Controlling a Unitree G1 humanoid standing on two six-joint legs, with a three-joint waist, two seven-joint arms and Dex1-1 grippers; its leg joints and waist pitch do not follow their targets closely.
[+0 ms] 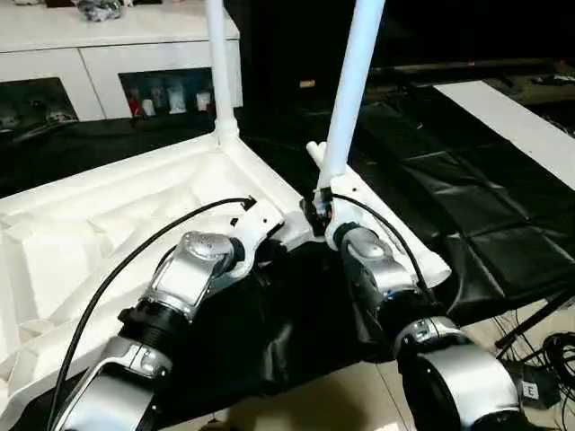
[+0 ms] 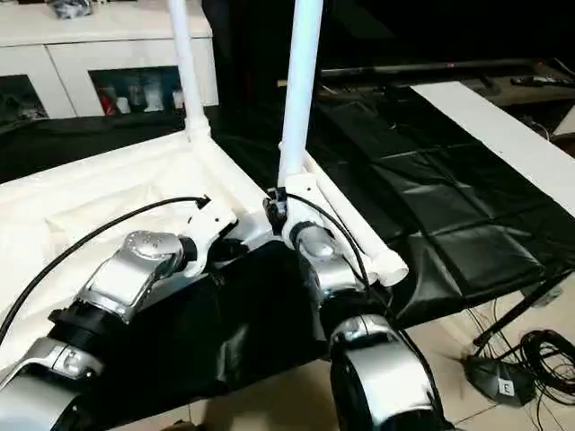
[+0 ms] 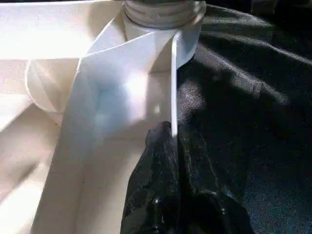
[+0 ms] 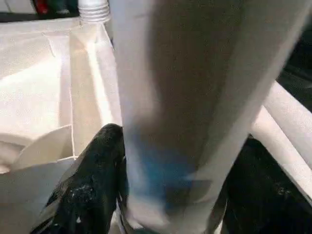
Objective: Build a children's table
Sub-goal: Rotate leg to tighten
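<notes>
The white tabletop (image 1: pixel 108 215) is seen lying upside down on a black cloth (image 1: pixel 467 215), its ribbed underside facing up, and it extends away from both grippers toward the robot's left. A white cabinet (image 1: pixel 90 54) with glass doors is noted well beyond the tabletop, behind the far edge. One white leg (image 1: pixel 218 63) is found standing upright in the far corner socket, ahead of the left gripper. A second white leg (image 1: pixel 352 90) is held near its lower end, tilted slightly, at the tabletop's near right corner; whether it is seated in a socket cannot be told. A further white tube (image 2: pixel 355 224) is seen lying on the cloth just beside the right gripper, on its outer side. The right gripper (image 4: pixel 165 195) is recorded with its black fingers (image 4: pixel 87 185) closed around the lower end of the second leg. The left gripper (image 3: pixel 174 146) is recorded with its two fingers pressed together on the thin upright rim wall (image 3: pixel 173 83) of the tabletop, pinching it just short of the near right corner socket. Black cables (image 1: pixel 135 260) are observed running along both silver forearms.
</notes>
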